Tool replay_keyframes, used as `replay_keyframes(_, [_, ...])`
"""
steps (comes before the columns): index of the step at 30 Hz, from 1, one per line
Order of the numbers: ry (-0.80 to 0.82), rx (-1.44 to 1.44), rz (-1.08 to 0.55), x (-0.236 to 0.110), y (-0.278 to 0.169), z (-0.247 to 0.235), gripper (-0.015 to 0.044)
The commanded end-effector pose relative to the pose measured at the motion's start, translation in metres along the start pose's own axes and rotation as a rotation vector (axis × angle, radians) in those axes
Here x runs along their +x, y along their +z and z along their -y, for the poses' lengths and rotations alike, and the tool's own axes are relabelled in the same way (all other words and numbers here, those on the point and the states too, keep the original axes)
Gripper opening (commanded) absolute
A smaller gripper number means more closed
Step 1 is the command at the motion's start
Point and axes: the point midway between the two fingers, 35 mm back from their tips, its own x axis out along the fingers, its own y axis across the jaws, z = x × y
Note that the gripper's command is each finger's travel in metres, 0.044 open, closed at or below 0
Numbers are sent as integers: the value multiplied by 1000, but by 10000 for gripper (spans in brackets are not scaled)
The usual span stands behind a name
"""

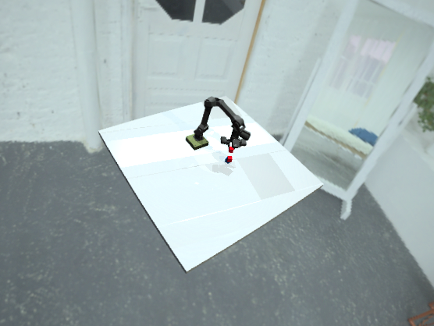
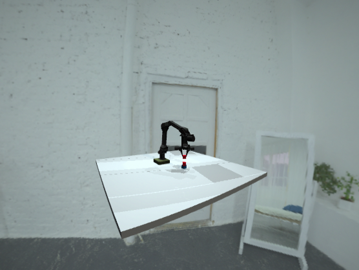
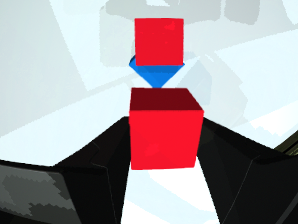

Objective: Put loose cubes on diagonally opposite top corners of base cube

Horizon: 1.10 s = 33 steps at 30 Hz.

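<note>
Black arm [image 2: 174, 135] on white table [image 2: 155, 194], gripper [image 2: 184, 154] pointing down. Fingers shut on red cube [image 2: 184, 156], held in air. Straight below fingers: 2nd red cube [image 2: 184, 163] atop blue base cube [image 2: 184, 166]. Clear gap betw held cube & stack. Arm base well left of fingers.

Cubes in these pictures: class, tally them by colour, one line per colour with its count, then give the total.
Red cubes: 2, one held in the gripper as the held red cube, and one red cube on the blue cube.
Blue cubes: 1, the blue cube beneath it.
Total: 3 cubes.
</note>
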Motion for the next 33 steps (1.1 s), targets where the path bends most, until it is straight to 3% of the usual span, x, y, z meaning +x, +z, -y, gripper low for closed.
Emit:
replay_keyframes(1, [-16,5,-4,14,-2,4,105])
replay_keyframes(33, [-16,5,-4,54,-2,4,105])
